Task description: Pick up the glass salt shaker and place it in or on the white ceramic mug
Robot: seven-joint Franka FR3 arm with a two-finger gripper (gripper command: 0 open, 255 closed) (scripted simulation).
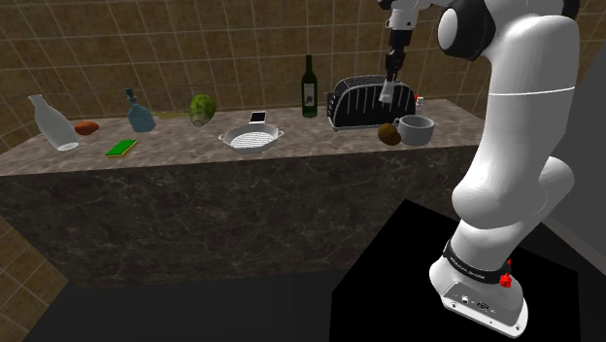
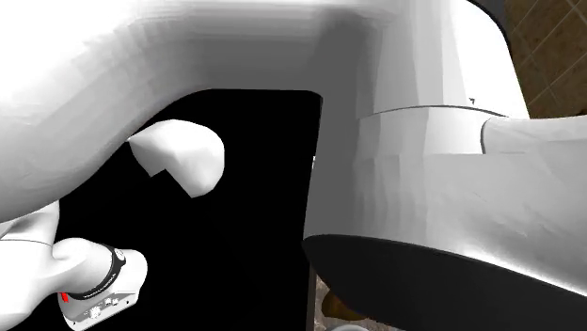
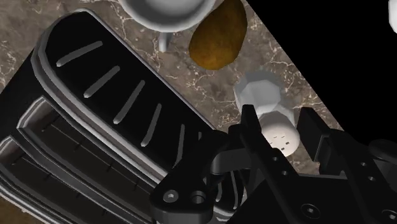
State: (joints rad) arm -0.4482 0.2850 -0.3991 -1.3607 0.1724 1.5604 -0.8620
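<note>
Beside the toaster, the gripper hangs clear of the counter, its fingers set narrow and clasping the white salt shaker, cap holes facing the hand; near the toaster's front corner lies a brown fruit; a little further from the toaster stands the pale mug.

The surface is brown-grey marbled stone against a tan tiled wall. On it the toaster is black with pale grey stripes, the mug greyish white, and the egg-shaped thing mottled brown. The salt shaker is white with a dark-dotted top, the hand all black, the bottle at the surface's back edge dark green, and the pad near its front edge bright green.
</note>
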